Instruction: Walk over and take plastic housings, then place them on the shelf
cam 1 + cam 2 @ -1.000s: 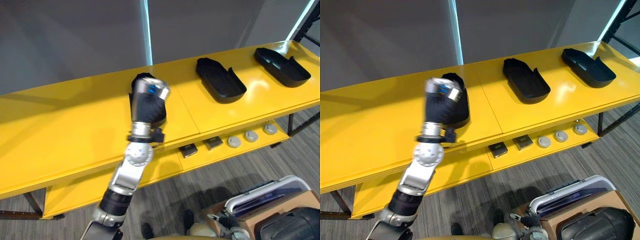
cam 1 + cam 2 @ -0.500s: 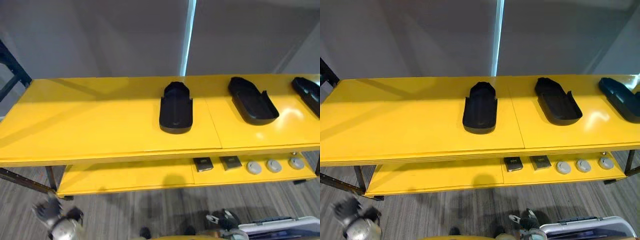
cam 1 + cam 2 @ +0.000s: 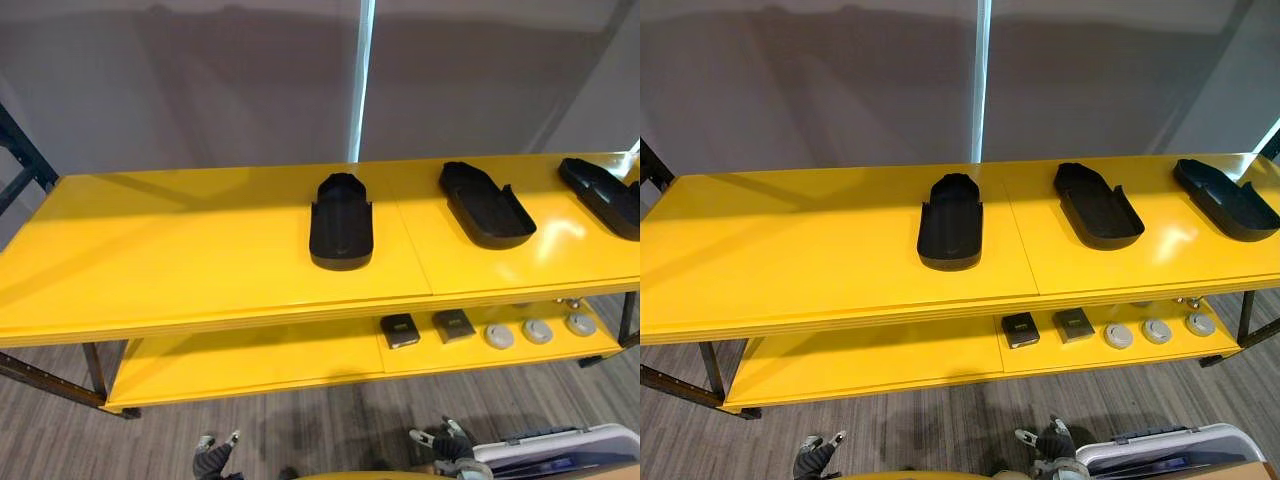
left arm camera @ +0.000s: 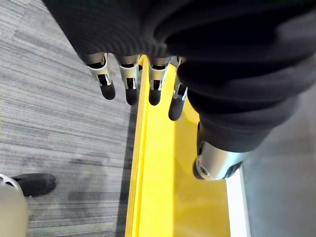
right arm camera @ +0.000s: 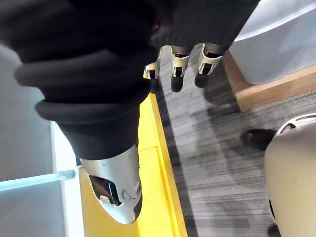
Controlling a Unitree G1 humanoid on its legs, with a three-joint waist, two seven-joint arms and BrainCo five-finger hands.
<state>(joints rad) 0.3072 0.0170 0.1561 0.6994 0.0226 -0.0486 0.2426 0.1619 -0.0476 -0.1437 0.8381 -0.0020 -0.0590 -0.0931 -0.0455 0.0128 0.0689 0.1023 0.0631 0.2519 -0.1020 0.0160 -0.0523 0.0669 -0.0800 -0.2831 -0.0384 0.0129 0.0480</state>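
three pieces already lie on the top board of the yellow shelf, well apart from one another. the first housing is near the shelf's middle, the second housing is toward the shelf's right end, and the third housing is at that end, partly cut off by the edge of the view. each looks to lie hollow side up and flat on the board. the left half of the shelf's top board is bare, so there is room for more. on the shelf's lower board, under its right half, sit two small dark blocks and a row of grey discs, which seem no part of the task.

as a judgement, the placing is well along. no housing is in either hand, so what is left, if anything, is to go and fetch another. how many remain cannot be told.

the left hand hangs by the shelf's front edge over the grey floor, with its fingers straight and loosely spread, the thumb apart, nothing held or touched. the right hand hangs the same way near the shelf's edge, slack and empty. a white bin and a cardboard box lie past its fingertips, away from the shelf.
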